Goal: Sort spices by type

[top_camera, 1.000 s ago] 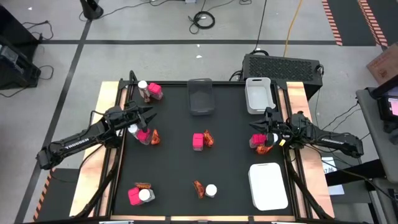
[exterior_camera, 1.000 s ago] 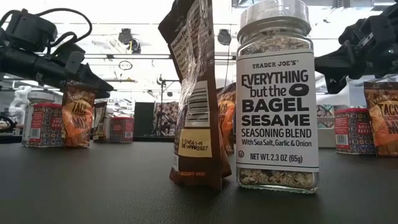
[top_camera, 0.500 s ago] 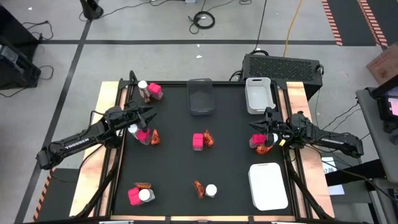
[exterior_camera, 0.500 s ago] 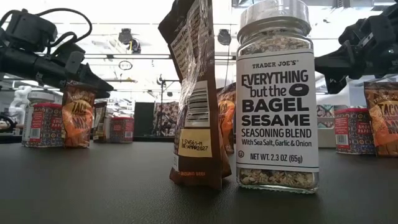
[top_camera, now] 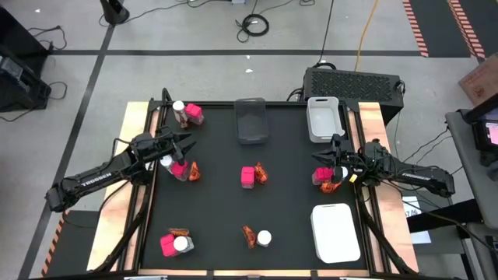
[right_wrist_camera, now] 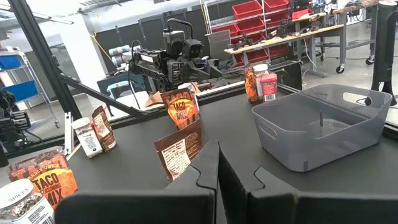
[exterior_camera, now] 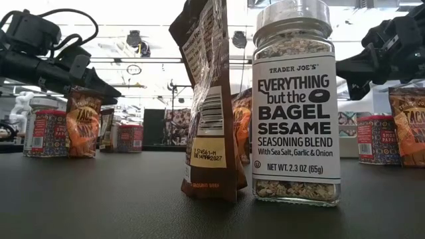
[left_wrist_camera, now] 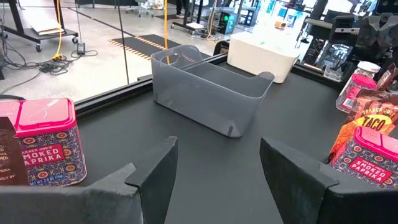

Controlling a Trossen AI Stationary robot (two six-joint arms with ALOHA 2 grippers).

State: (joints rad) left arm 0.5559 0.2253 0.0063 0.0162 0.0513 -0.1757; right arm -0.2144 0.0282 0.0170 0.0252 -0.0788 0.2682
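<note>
- Black matting covers the table (top_camera: 226,202), on which the spices are scattered in small groups.
- The left hand (top_camera: 185,143) is held released, gripping nothing, above a pink pack (top_camera: 178,169), a jar (top_camera: 166,162) and a sachet (top_camera: 192,173) near the left edge.
- The right hand (top_camera: 333,155) is clenched shut on nothing, just beside a cluster of spices (top_camera: 325,178) at the right edge.
- A grey bin (top_camera: 250,120) and a white bin (top_camera: 324,118) are set at the far side; a second white bin (top_camera: 335,232) lies at the near right.
- A pink pack and sachet pair (top_camera: 254,175) is seen at the centre.
</note>
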